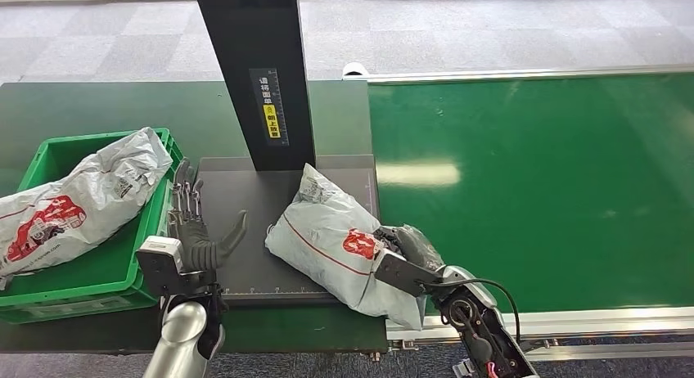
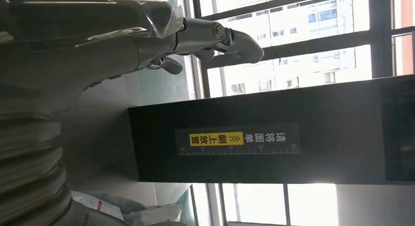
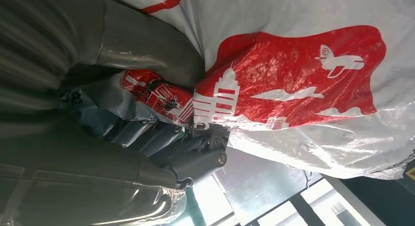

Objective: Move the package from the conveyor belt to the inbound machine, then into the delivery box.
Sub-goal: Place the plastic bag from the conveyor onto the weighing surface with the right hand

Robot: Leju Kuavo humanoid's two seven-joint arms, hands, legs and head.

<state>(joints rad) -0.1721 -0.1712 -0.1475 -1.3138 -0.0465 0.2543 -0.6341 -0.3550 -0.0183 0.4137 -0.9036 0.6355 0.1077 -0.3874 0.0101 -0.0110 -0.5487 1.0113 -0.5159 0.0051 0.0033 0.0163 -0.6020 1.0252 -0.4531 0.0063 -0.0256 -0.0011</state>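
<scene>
Grey carpet tiles run behind a dark green table, and the green conveyor belt (image 1: 532,190) fills the right half of our head view. Seen from there, the inbound machine (image 1: 278,222) sits near the centre: a black post rising toward twelve o'clock from a dark flat platform.

We judge the first leg of the task done or nearly so. The package (image 1: 335,239), a grey plastic mailer with a red print, lies on that platform, its lower corner overhanging the front edge toward five o'clock. It is off the belt. What remains is the second leg: lifting it across to the delivery box (image 1: 98,272), the green crate at nine o'clock, which already holds another grey mailer (image 1: 74,202).

Our right hand (image 1: 405,251) is at the package's four-o'clock corner. In the right wrist view its dark fingers (image 3: 195,152) and thick thumb are pressed into the plastic on either side of the red print, so we read it as clamped on the bag, though crumpled film hides the exact contact.

Our left hand (image 1: 192,222) stands upright between crate and package, at nine o'clock from the bag and apart from it, fingers spread, holding nothing.
</scene>
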